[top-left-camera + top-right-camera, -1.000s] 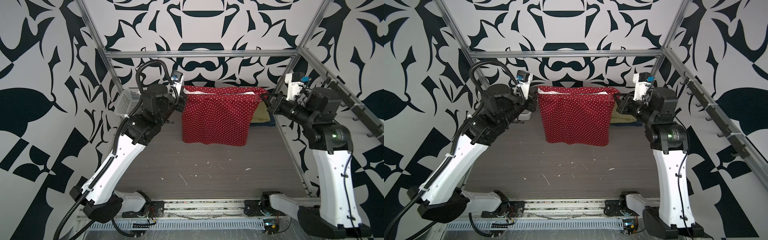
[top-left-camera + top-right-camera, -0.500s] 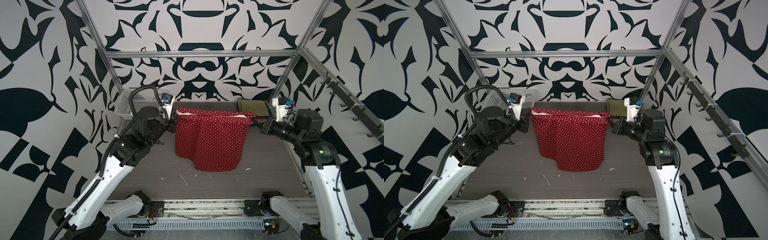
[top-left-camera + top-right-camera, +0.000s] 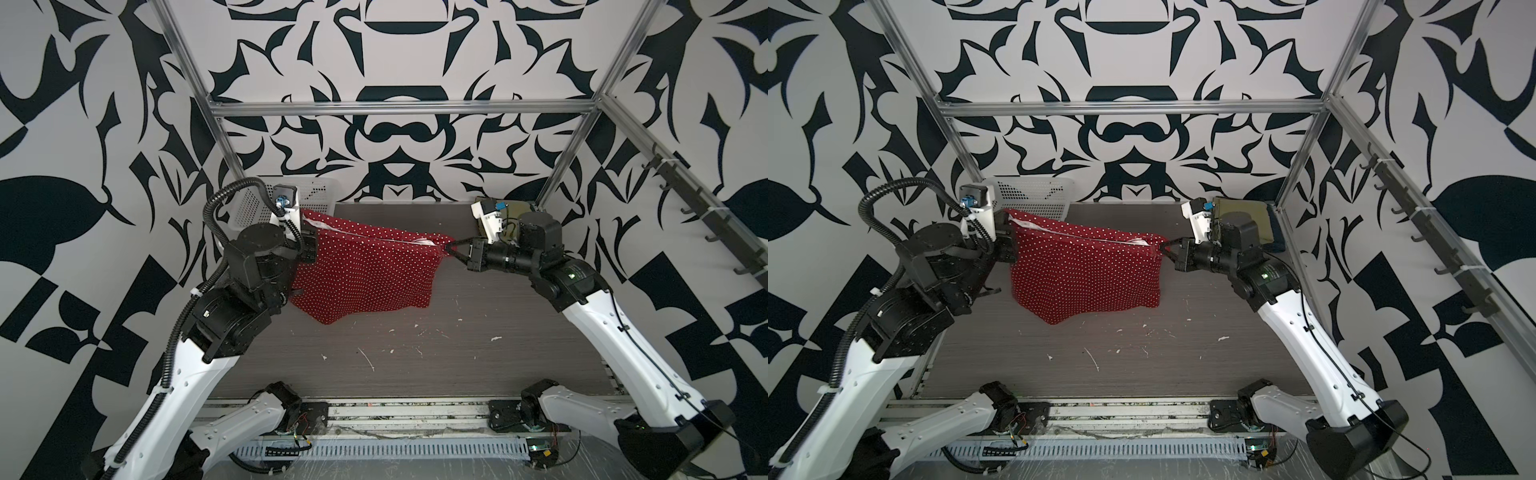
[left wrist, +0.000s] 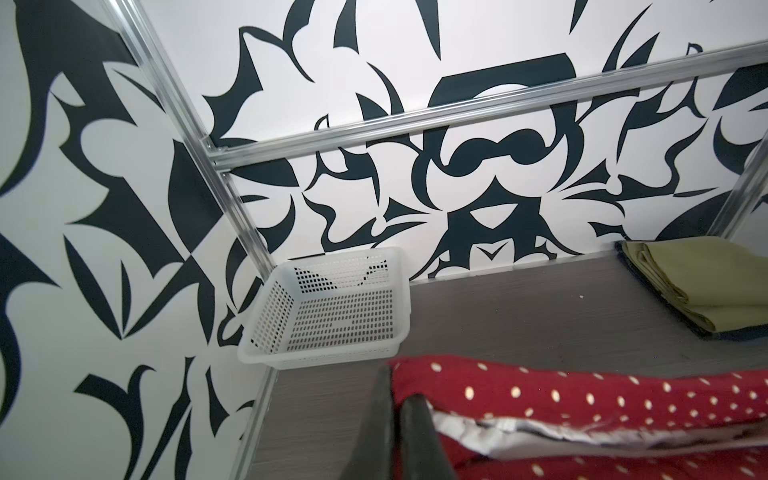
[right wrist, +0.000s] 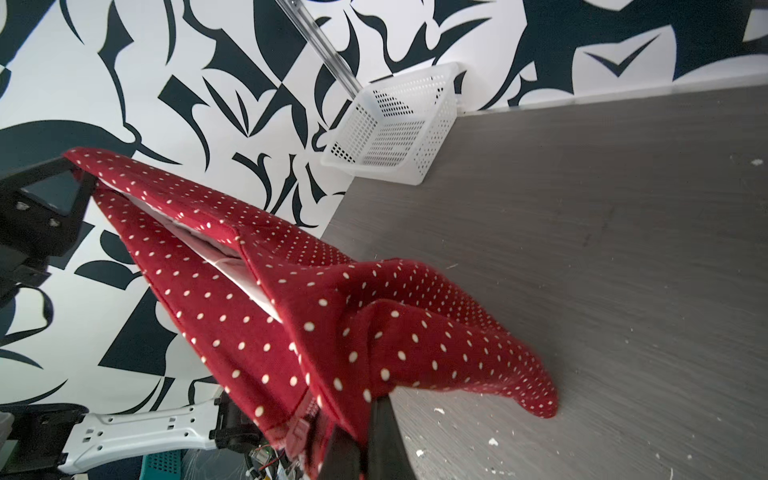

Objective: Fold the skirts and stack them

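The red skirt with white polka dots [image 3: 365, 274] [image 3: 1088, 270] hangs stretched by its waistband between my two grippers above the table. My left gripper [image 3: 309, 245] [image 4: 399, 395] is shut on the skirt's left waistband end, with the white lining showing beside the fingers. My right gripper [image 3: 451, 248] [image 5: 361, 419] is shut on the right end. The skirt's lower corner [image 3: 328, 320] sags down to the tabletop. The olive-green skirt [image 3: 1262, 216] [image 4: 698, 282] lies folded at the back right on a dark blue one [image 3: 1277, 239], partly hidden by my right wrist in both top views.
A white perforated basket [image 3: 316, 195] [image 4: 332, 307] [image 5: 395, 124] stands empty at the back left corner. White scraps [image 3: 368, 359] dot the grey tabletop [image 3: 415, 374] in front of the skirt. Metal frame posts [image 3: 565, 153] run along the table's edges.
Both arms have come down and toward the front with the red skirt. It hung high at the back; now it is lower, its hem reaching the table.
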Motion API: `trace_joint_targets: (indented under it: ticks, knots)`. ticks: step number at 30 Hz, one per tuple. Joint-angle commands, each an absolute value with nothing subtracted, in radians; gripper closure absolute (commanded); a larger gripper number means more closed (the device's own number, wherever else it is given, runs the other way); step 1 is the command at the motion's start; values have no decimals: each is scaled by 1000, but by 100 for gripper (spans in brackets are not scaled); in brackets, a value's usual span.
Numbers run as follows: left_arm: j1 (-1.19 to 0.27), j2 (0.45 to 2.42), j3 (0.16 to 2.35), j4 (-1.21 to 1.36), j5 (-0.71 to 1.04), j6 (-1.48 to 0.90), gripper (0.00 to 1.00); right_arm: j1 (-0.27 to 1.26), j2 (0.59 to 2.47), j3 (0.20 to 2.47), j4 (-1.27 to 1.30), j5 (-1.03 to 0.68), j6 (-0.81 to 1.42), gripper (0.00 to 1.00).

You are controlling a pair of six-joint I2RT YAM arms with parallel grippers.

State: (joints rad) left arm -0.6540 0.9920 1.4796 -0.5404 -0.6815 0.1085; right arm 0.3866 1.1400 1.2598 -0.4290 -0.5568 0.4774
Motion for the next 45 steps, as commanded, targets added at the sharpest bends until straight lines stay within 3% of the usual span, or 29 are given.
trace_joint_targets:
  ticks: [1, 7, 16, 25, 31, 37, 45]
  knots:
    - [-619, 1135, 1586, -449, -748, 290, 100, 365, 1225, 1384, -438, -393, 457, 100]
    - [-603, 1311, 1713, -385, -695, 320, 100, 365, 1222, 1383, -360, -299, 541, 100]
    - [-601, 1291, 1674, -332, -779, 322, 100, 378, 1073, 1206, -299, -384, 596, 100]
    - [-601, 1187, 1711, -301, -780, 421, 100, 563, 991, 1086, -116, -393, 724, 100]
    - [-587, 1321, 1891, -332, -663, 480, 100, 676, 1008, 998, 54, -250, 840, 100]
    - [-552, 1615, 2112, -433, -511, 439, 100, 665, 994, 979, -73, 32, 794, 100]
    - [-551, 1721, 2005, -356, -426, 342, 100, 638, 977, 949, -169, 160, 666, 100]
